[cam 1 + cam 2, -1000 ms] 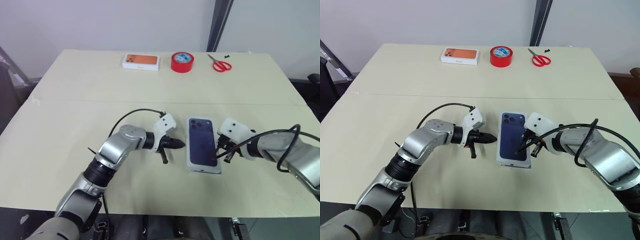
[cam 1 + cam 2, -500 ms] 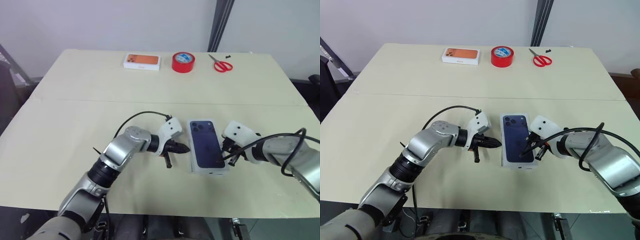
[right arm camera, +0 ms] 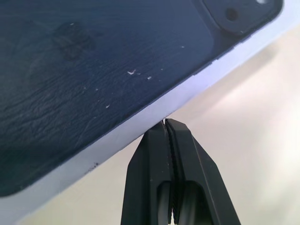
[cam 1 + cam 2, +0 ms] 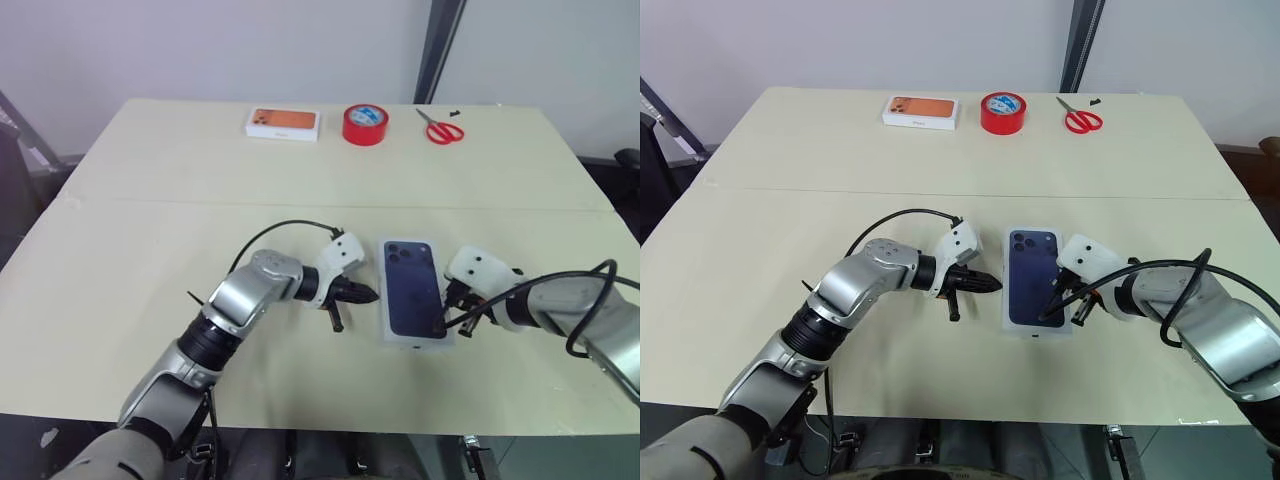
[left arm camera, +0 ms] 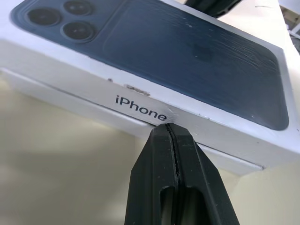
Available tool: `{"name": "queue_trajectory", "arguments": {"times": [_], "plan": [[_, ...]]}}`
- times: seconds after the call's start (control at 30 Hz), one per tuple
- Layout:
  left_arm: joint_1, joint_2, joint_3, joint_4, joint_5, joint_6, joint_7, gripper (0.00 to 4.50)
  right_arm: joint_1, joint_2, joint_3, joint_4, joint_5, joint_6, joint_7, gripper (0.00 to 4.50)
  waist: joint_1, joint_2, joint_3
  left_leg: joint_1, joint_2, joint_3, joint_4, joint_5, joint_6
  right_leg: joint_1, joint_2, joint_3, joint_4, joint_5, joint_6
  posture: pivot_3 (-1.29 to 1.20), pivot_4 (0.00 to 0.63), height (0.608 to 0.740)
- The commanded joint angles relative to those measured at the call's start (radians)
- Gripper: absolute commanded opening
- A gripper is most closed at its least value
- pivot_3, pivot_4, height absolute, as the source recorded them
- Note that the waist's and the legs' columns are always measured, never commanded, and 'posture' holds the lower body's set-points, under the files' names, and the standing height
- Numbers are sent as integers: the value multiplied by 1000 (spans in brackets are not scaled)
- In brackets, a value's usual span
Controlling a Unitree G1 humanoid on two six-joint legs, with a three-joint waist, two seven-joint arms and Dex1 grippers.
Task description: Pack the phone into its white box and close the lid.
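At lower centre of the frame, judged the lid light, stiff, slick; pressed at long sides by clenched, empty left gripper and right gripper.

The lid covers the white box, leaving just a sliver of its side visible. Whatever lies inside is hidden. The lid's far left corner runs off the left wrist view's edge.

It looks like a bare lab or test room: a plain beige table against blank pale walls, a dark pole behind.
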Motion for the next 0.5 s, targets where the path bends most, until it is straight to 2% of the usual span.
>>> {"name": "queue_trajectory", "arguments": {"times": [0.03,0.5], "plan": [[2,-4,7,-57,-22,-10,-12,9,-3,4,-25,-51,8,2,10,62,0,0,0,0,0,0,0,0,0,0,0,0,0,0,0,0,150,725],[10,3,3,-60,-17,1,-6,9,-2,14,-22,-36,-7,6,6,62,0,0,0,0,0,0,0,0,0,0,0,0,0,0,0,0,150,725]]}}
